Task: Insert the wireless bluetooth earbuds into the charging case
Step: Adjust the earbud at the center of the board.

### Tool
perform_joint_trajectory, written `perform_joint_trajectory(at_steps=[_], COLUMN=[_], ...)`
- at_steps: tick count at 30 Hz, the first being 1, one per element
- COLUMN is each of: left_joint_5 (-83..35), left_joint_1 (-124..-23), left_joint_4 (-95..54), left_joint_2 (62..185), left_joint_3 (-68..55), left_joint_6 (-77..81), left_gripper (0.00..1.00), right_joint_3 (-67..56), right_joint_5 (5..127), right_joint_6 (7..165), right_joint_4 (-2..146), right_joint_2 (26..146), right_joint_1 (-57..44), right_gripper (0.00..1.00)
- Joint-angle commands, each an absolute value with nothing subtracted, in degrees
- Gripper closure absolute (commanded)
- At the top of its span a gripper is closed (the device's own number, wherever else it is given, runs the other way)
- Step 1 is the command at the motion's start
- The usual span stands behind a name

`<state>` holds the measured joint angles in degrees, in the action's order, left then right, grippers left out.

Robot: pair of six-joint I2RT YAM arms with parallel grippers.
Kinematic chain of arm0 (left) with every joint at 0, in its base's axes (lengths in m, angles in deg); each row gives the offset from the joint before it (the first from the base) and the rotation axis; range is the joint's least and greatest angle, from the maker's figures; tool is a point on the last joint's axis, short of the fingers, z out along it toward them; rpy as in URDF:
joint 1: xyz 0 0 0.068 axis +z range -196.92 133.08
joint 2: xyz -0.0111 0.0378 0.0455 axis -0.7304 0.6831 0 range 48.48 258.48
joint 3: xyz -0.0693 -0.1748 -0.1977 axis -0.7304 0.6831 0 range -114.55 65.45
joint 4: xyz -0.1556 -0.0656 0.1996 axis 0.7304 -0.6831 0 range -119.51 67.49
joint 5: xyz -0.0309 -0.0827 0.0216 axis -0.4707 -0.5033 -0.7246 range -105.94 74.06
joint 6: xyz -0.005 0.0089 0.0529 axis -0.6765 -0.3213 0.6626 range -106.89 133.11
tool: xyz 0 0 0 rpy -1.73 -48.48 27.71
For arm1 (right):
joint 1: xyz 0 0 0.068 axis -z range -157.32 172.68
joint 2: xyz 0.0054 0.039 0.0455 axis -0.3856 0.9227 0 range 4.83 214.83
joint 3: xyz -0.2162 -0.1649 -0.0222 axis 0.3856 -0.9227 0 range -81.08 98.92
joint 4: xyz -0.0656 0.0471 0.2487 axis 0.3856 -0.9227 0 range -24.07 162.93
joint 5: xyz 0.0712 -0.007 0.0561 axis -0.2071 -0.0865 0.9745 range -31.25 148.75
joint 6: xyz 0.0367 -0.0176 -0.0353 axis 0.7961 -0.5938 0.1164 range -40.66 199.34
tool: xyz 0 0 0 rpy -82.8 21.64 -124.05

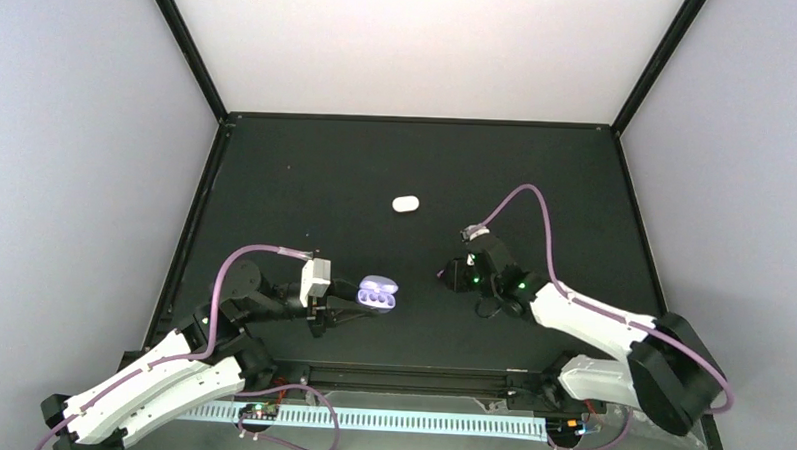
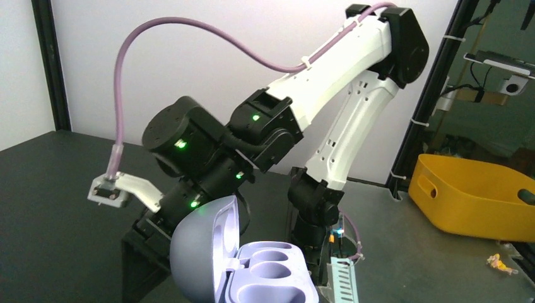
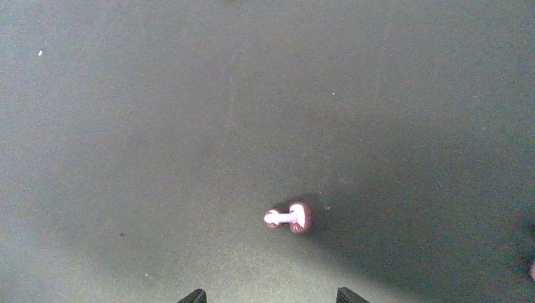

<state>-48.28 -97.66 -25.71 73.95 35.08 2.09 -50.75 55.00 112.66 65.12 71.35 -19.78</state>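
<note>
A purple charging case (image 1: 379,294) stands open in my left gripper (image 1: 347,305), which is shut on it just above the table's near left. In the left wrist view its lid (image 2: 202,249) is raised and the sockets of its base (image 2: 271,281) are empty. My right gripper (image 1: 460,277) points down at the table, right of the case. In the right wrist view it is open (image 3: 272,295), with a small purple earbud (image 3: 288,218) lying on the mat just ahead of its fingertips (image 3: 192,295). The other earbuds are out of view.
A closed white case (image 1: 405,203) lies on the black mat farther back, near the middle. The right arm (image 2: 340,95) fills the left wrist view. A yellow bin (image 2: 473,196) stands off the table to the right. A faint pinkish speck (image 3: 532,270) shows at the right wrist view's edge.
</note>
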Motion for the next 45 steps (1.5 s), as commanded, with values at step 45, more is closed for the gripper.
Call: perform_joint_trajectory(at_steps=[45], left_joint_5=[-47.5], left_joint_1=[-97.8], left_joint_4=[-25.2], left_joint_2=[74.0], left_joint_3=[34.0], left_joint_6=[1.9], left_gripper=[0.99], right_joint_3=[-41.0], right_joint_5=[53.5], right_joint_6=[124.8], right_joint_4=[60.5], right_joint_2=[83.1], right_joint_1=[-17.2], right_gripper=[0.55])
